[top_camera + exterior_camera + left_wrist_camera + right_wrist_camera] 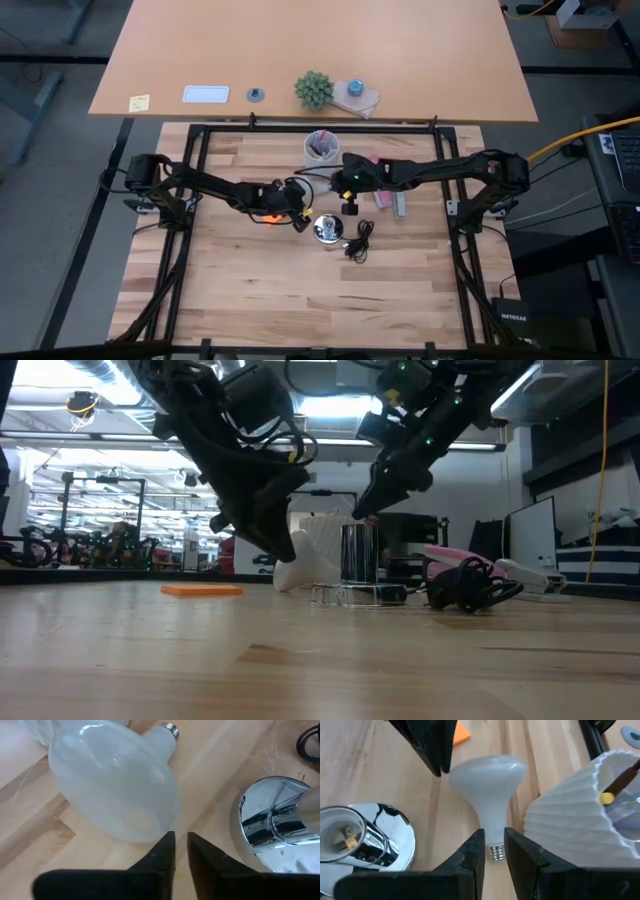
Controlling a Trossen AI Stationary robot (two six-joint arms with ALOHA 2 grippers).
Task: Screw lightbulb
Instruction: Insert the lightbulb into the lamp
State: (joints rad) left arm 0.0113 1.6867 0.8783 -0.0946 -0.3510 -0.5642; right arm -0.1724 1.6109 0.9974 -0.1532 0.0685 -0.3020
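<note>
The lightbulb (487, 785) lies on its side on the wooden table (250, 290), near the table's middle, its rounded wide end toward the left arm and its threaded metal base (495, 852) pointing toward the right arm. Nothing grips it. The left gripper (180, 845) hovers just beside the bulb's wide end, its two dark fingers a narrow slit apart with only bare wood between them. The right gripper (494, 842) is moving well above the table, its fingers slightly apart and pointing toward the threaded base; they are not yet around it, and the bulb rests on the table.

Just beside the bulb, on the side nearer the front edge of the table, stands the round chrome socket fitting (355, 837), its open socket tilted upward. Its black cord (358, 240) lies bunched close by on the right-arm side. On the far side of the bulb, almost touching its neck, stands the white ribbed cup of pens (590, 815), so the bulb lies in a narrow lane between cup and fitting. An orange sticky pad (460, 732) lies beyond the bulb's wide end, under the left arm. A pink object (383, 195) and a grey block (401, 205) lie beneath the right arm. The front half of the table is open wood out to the black frame rails (170, 290).
</note>
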